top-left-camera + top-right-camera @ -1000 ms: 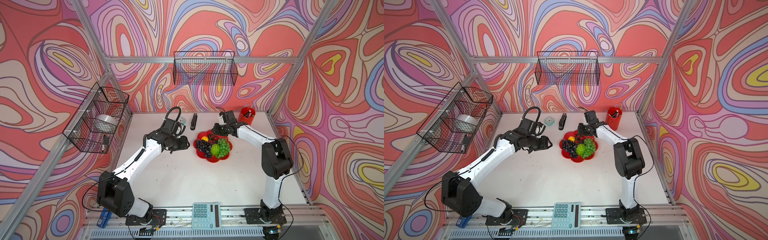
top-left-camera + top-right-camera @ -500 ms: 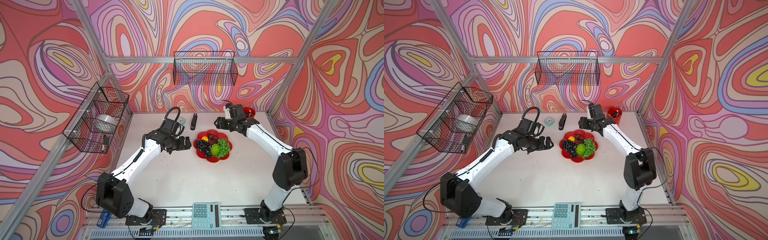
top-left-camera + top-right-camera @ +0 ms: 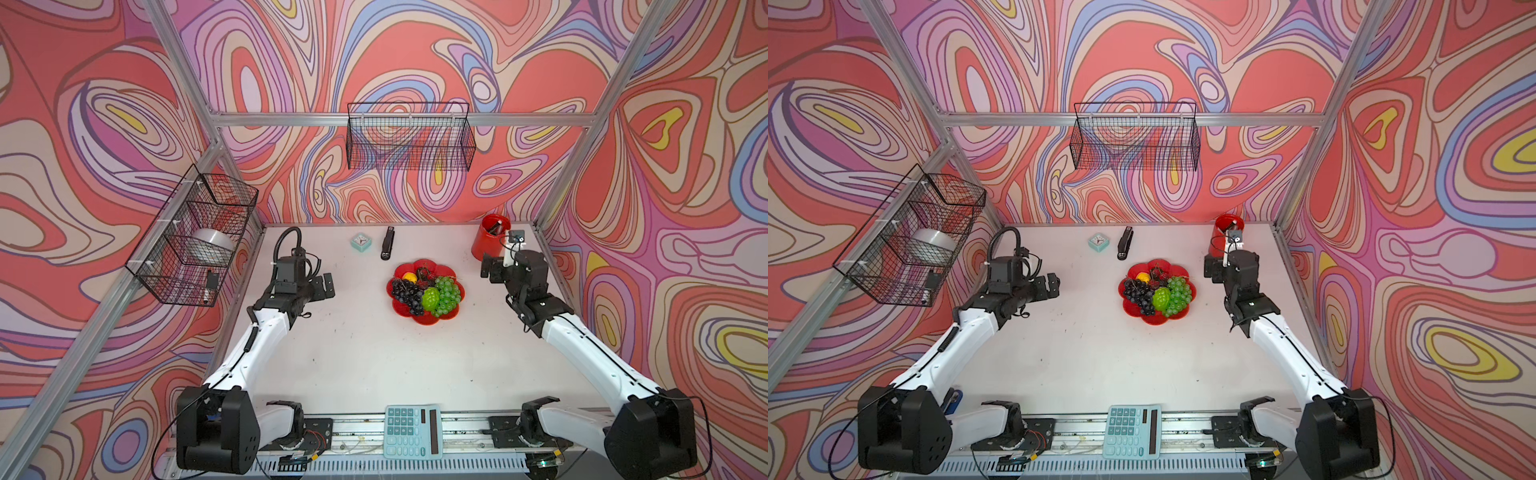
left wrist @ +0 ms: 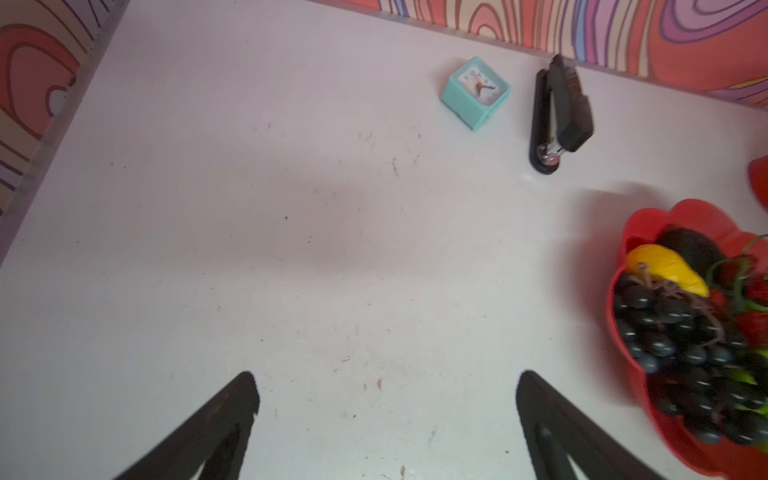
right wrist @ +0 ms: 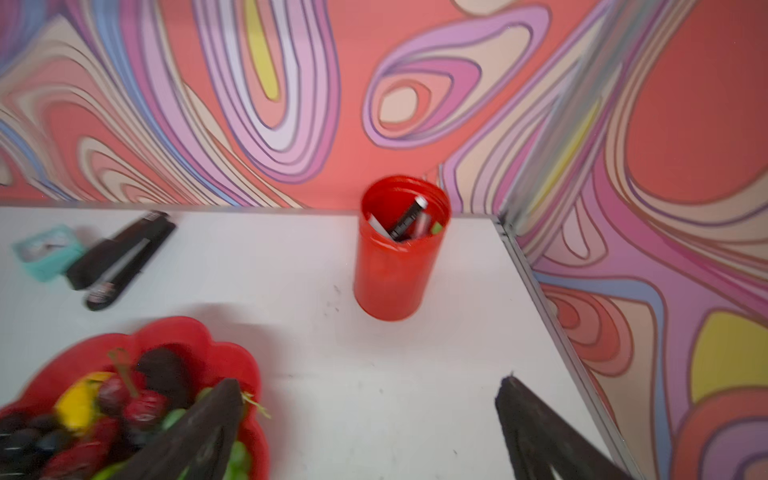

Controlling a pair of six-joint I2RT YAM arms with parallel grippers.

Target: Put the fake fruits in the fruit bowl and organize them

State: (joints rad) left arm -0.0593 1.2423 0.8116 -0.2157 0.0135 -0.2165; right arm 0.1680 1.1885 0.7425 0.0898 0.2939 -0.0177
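Red scalloped fruit bowl (image 3: 426, 320) brims with glossy plastic fake fruits (image 3: 428, 291).

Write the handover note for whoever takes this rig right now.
Left end effector: open, empty, above the white table, left of the shallow glossy red scalloped bowl.
Right end effector: open, empty, near the tall red pen cup.
In the bowl: dark purple grape bunch, translucent green grape bunch, bumpy lime-green fruit, yellow-orange ball, red cherries, dark avocado.
Done: no fruit seen outside the bowl.
Left: perhaps tidying the arrangement only.
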